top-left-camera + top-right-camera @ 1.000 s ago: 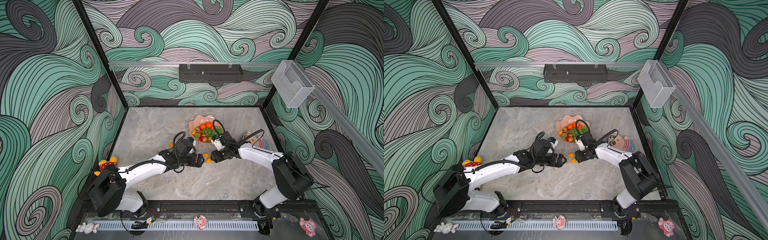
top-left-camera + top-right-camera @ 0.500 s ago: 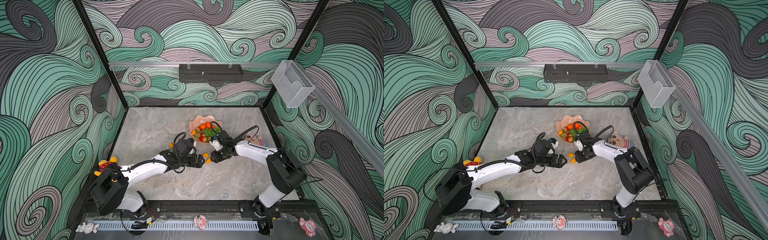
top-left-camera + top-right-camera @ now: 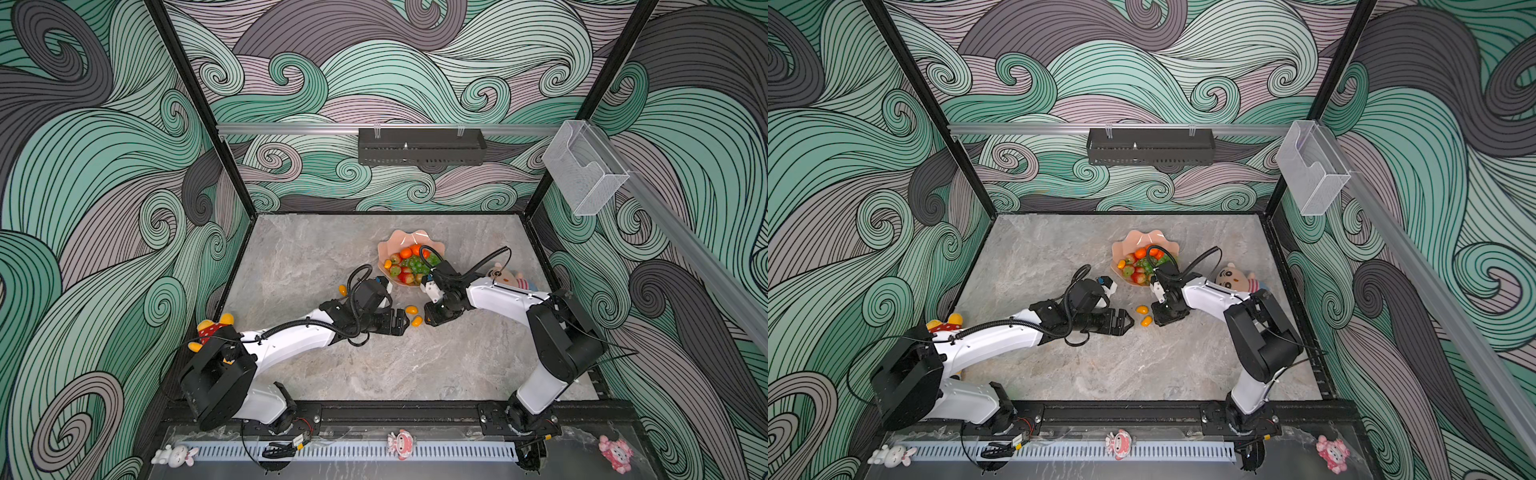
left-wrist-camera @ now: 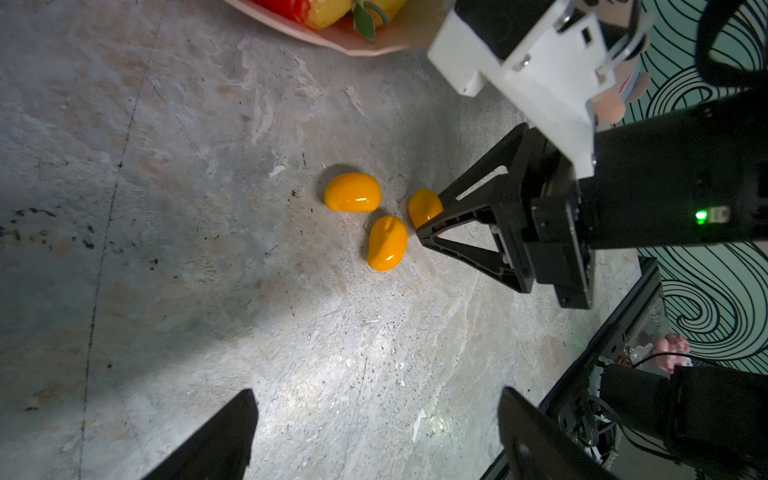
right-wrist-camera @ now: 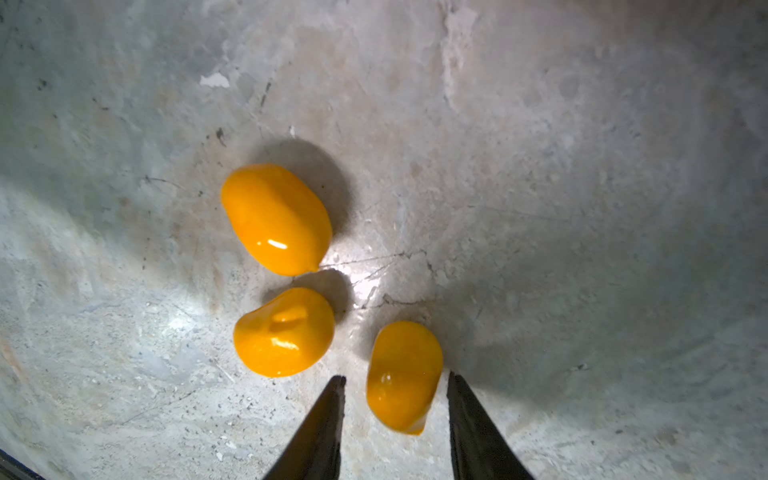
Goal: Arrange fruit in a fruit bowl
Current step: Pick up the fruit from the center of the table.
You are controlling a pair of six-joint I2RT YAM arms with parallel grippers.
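Right gripper [image 5: 395,376]: jaws apart, straddling one oval [image 5: 404,399] on the table [image 5: 582,208]. One finger [image 5: 465,415] sits almost against it and there is a visible gap at the other, so not clamped. Two more ovals [image 5: 276,218] [image 5: 284,332] lie just beside it, outside the jaws.

Left gripper [image 4: 374,399]: jaws wide apart, nothing between them, facing the same cluster from the opposite side, short of it.

A fourth oval [image 3: 342,290] lies alone on the table by the left arm's wrist.

Bowl [image 3: 411,239] stands just behind both grippers, toward the back wall. It holds tangerines [image 3: 406,252], apples [image 3: 406,275], grapes [image 3: 414,262] and a fifth oval [image 3: 387,263] near its rim.

Doll [image 3: 505,276] lies behind the right arm.
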